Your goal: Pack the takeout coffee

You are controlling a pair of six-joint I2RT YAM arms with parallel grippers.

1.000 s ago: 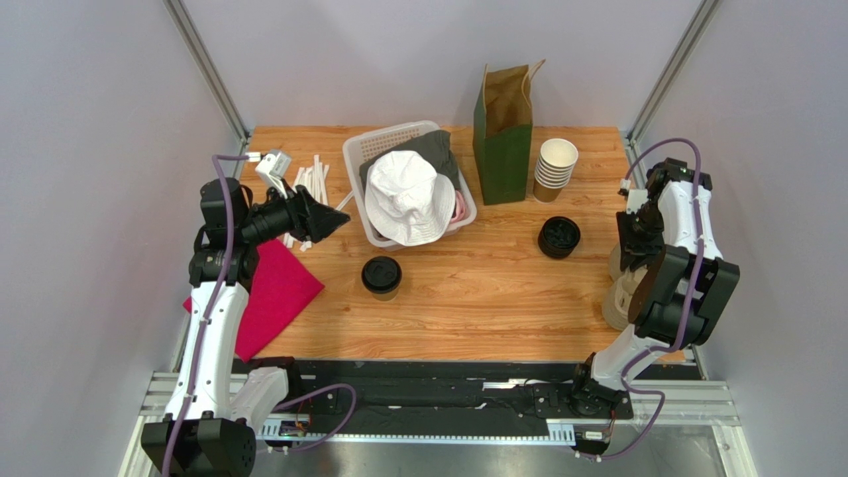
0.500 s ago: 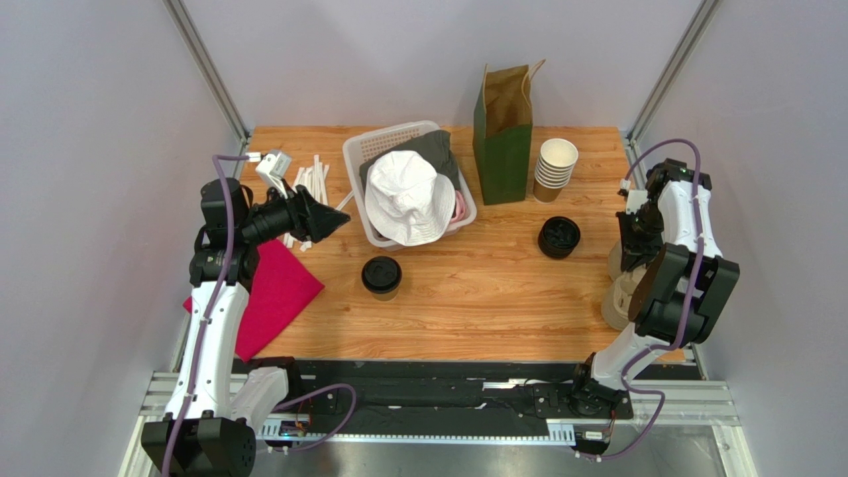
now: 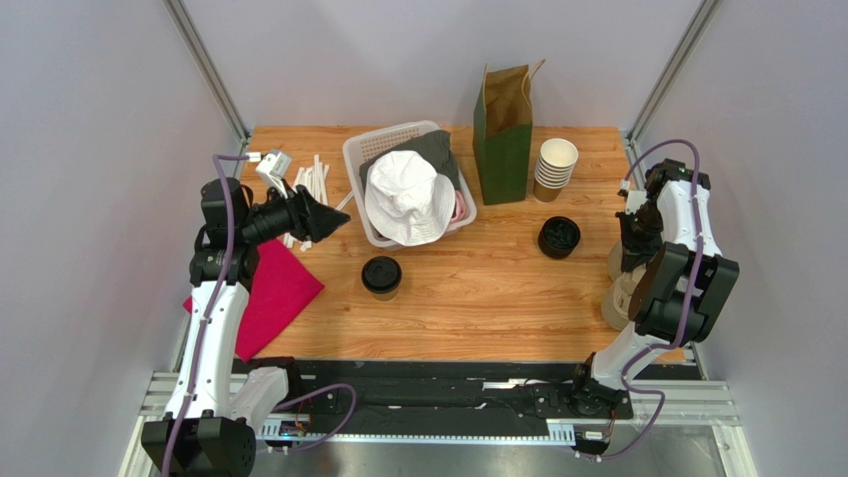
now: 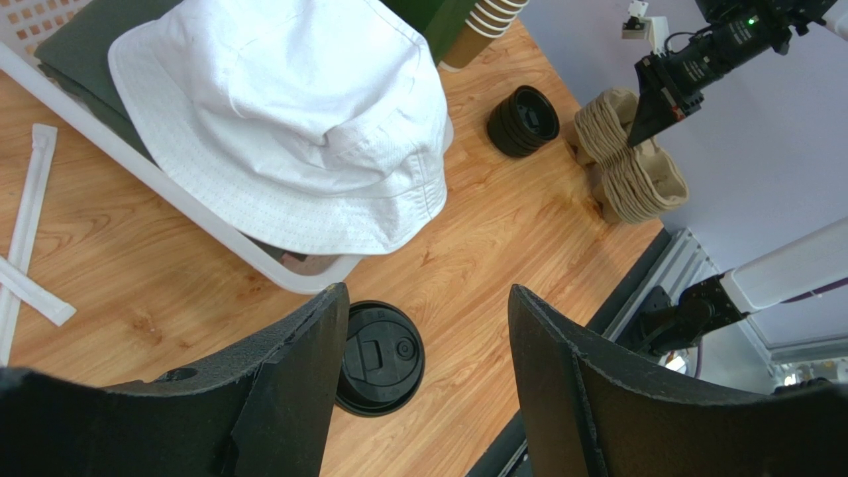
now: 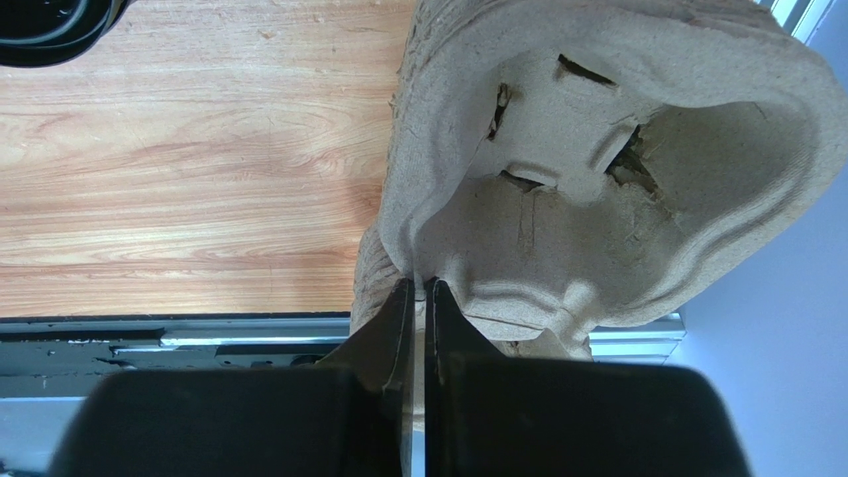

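Note:
The takeout coffee (image 3: 381, 275), a brown cup under a black lid, stands upright on the wooden table (image 3: 478, 298) in front of the basket. In the left wrist view the takeout coffee (image 4: 383, 358) shows below, beside my left finger. My left gripper (image 3: 333, 221) hovers open and empty over the table's left side, its gap (image 4: 428, 291) wide. My right gripper (image 3: 629, 260) points down at the table's right edge. There the right gripper (image 5: 418, 288) is shut on the rim of the top pulp cup carrier (image 5: 597, 149) of a stack (image 3: 619, 298).
A white basket (image 3: 353, 149) holding a white hat (image 3: 408, 194) sits at the back centre. A green paper bag (image 3: 503, 124) stands open beside stacked lidless cups (image 3: 553, 169). Black lids (image 3: 559, 237) lie right of centre. Wrapped straws (image 3: 314, 179) and a red cloth (image 3: 274, 293) lie left.
The right jaws have closed onto the carrier's rim. Neither arm has visibly moved, and the coffee stays where it was.

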